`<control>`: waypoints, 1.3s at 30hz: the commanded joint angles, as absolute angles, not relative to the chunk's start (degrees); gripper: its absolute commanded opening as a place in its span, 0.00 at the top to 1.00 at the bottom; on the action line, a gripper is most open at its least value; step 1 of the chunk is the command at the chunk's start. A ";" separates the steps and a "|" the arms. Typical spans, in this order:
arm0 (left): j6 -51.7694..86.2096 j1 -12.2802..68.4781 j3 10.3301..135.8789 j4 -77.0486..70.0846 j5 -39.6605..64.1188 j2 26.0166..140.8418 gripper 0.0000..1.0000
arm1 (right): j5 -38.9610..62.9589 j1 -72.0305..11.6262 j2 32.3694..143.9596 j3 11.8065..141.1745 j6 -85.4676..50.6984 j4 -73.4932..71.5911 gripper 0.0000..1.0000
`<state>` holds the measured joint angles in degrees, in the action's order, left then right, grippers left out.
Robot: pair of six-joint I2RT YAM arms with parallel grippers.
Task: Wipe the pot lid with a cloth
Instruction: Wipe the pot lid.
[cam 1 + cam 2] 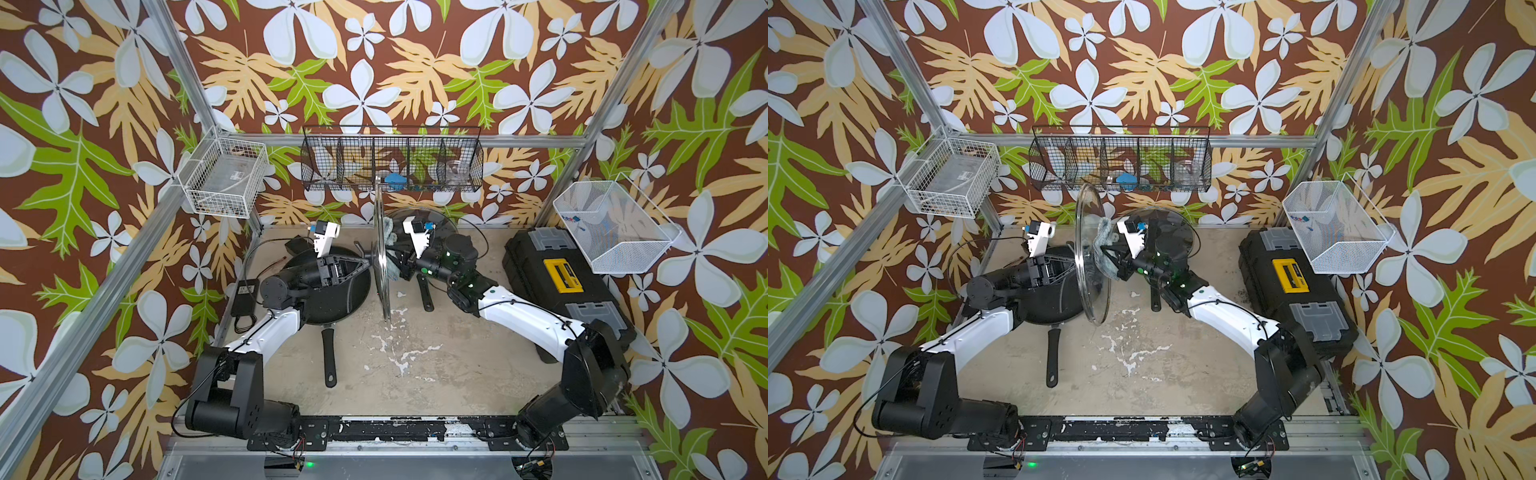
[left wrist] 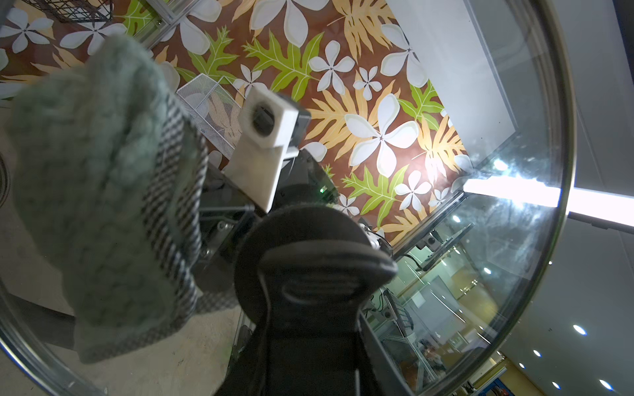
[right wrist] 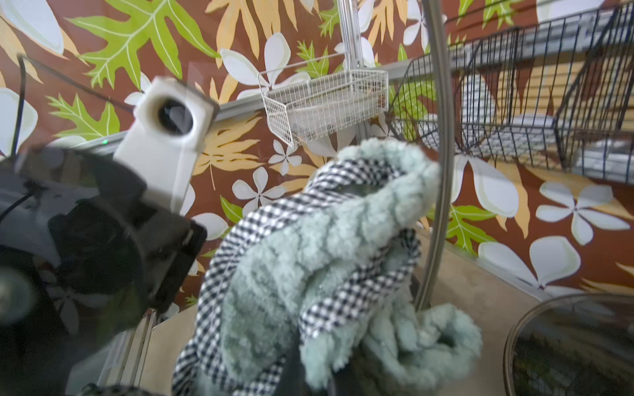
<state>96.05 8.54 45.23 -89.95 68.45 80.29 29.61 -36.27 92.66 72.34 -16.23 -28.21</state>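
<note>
My left claw (image 1: 364,260) is closed tight on the lid (image 1: 1089,232), holding it upright. My right claw (image 1: 1118,262) squeezes the cloth (image 1: 1106,248) against it.

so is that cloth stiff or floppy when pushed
Probably floppy: the cloth bunches in soft folds. Likely light and not slippery, given its fluffy pile. It should flatten against the glass lid, where it still looks bunched.

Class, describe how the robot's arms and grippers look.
Both the left arm and right arm have black rounded joint housings, white link shells and thin black cables alongside. Each wrist carries a white camera block. The left gripper and right gripper are black; green lights dot the right arm.
</note>
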 commanded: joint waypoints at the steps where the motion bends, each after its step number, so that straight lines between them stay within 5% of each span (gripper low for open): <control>1: 95.97 8.53 45.24 -100.18 66.20 79.56 1.00 | 32.42 -36.25 93.52 78.99 -15.12 -26.22 1.00; 8: 94.93 8.57 44.56 -99.91 65.92 80.64 1.00 | 36.61 -39.94 85.17 77.10 -11.02 -26.46 1.00; 15: 95.13 8.54 44.82 -100.11 65.40 81.07 1.00 | 39.78 -45.16 73.77 59.73 -12.88 -34.79 1.00; 22: 95.97 8.53 45.35 -100.54 65.30 80.66 1.00 | 31.48 -45.73 73.57 47.04 -15.90 -37.35 1.00; 39: 98.67 8.58 43.95 -104.61 65.54 80.15 1.00 | 29.91 -36.65 94.64 75.72 -16.92 -30.05 1.00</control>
